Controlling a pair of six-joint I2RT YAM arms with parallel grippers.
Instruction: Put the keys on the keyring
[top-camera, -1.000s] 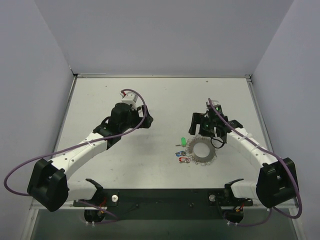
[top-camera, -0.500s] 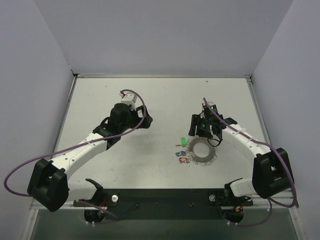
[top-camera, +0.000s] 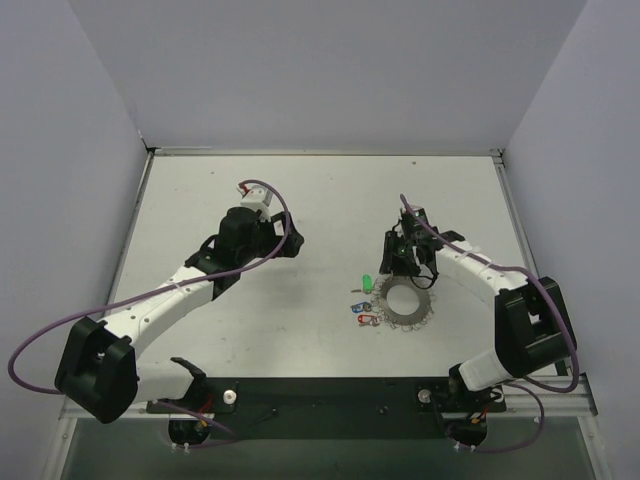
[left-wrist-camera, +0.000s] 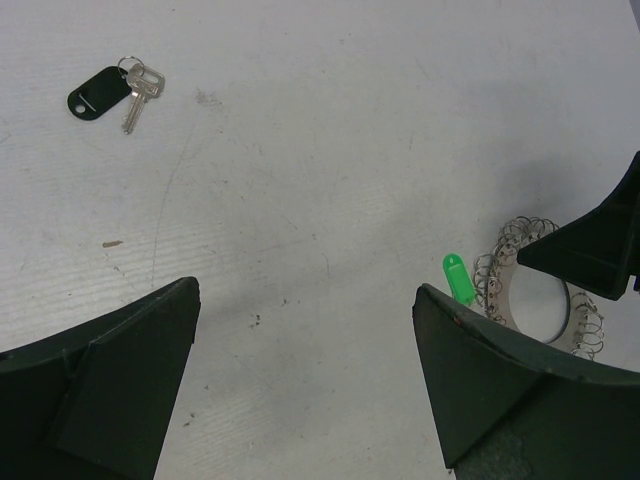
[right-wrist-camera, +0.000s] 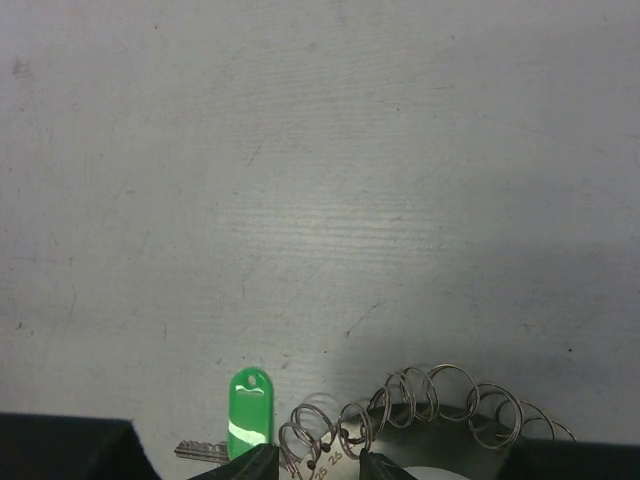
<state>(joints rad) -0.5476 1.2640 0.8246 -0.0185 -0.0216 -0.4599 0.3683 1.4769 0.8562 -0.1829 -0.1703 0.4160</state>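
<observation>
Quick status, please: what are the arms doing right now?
Left gripper open, standing off. Right gripper: fingers straddle keyring rim, grip unconfirmed. Green key beside the rim. Nothing in the way.

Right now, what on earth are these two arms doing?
The right hand is down at the keyring, straddling its coiled rim; whether it grips yet isn't clear. A green-tagged key lies beside the ring. The left hand hangs open above the table, near a black-tagged key.

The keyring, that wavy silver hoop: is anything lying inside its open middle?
From above, only bare table shows through the keyring's centre; the coloured keys lie outside, at its left. The right gripper hangs over its far rim, hiding that part.
</observation>
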